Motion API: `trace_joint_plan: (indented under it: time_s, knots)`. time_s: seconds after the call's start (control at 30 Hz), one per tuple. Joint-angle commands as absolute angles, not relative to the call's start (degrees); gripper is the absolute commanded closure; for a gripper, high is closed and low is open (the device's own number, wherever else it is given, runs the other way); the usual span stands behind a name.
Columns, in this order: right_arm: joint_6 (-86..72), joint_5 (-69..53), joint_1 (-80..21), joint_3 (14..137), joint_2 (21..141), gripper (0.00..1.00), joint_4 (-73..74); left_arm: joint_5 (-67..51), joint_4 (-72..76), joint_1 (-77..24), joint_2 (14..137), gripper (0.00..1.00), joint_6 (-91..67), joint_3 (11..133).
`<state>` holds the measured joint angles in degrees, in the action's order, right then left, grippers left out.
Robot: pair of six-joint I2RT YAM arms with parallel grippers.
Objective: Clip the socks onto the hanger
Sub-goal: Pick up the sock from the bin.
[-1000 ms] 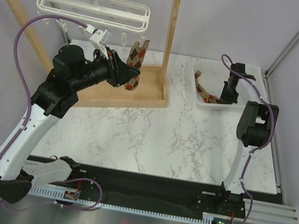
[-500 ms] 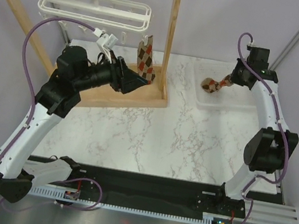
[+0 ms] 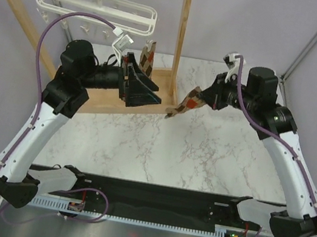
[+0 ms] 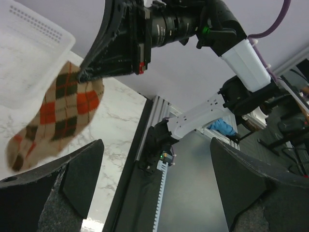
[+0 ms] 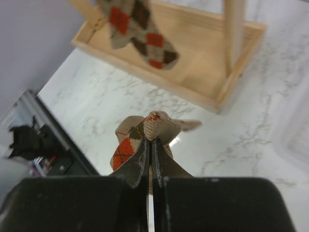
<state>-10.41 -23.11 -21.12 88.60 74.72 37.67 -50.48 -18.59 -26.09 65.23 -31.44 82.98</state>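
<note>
The held sock (image 3: 184,105) is carried above the middle of the worktop, pinched at a bunched fold by the right gripper (image 5: 149,145), whose fingers are pressed together on the fabric. Much of its length is hidden under those fingers in the right wrist view. The left gripper (image 4: 155,145) is spread wide with nothing in it, and is pointed at that sock from the far-left side. The hanging sock (image 3: 148,59) is seen below the right end of the hanger (image 3: 97,11), over the base of the wooden rack (image 3: 179,42). The clip gripping it cannot be made out, and its top is cut off in the right wrist view. Only a corner of the white basket (image 4: 29,53) is shown.
</note>
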Motion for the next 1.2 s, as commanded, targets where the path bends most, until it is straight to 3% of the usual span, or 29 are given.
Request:
trace_joint_plan:
  time_s: [0.0, 0.2, 0.43, 0.77, 1.17]
  knots:
    - [-8.35, -35.75, -23.99, 82.64, 68.05, 1.00, 35.86, -59.32, -17.14, -25.84, 63.81, 0.00, -33.84, 86.22]
    - [-6.94, -56.10, -26.19, 76.91, 62.14, 1.00, 33.93, -63.37, -20.74, -25.84, 62.66, 0.00, -31.02, 85.17]
    - [-12.91, -65.02, -28.12, 76.63, 60.64, 1.00, 24.18, -66.71, -20.74, -29.26, 65.03, 0.00, -30.50, 81.74]
    - [-18.88, -70.84, -30.14, 79.11, 61.17, 1.00, 15.93, -63.01, -19.25, -31.55, 67.40, 0.00, -25.14, 82.44]
    - [-25.31, -70.23, -32.34, 80.77, 63.19, 1.00, 7.91, -76.46, -8.17, -38.84, 70.84, 0.02, -25.75, 80.51]
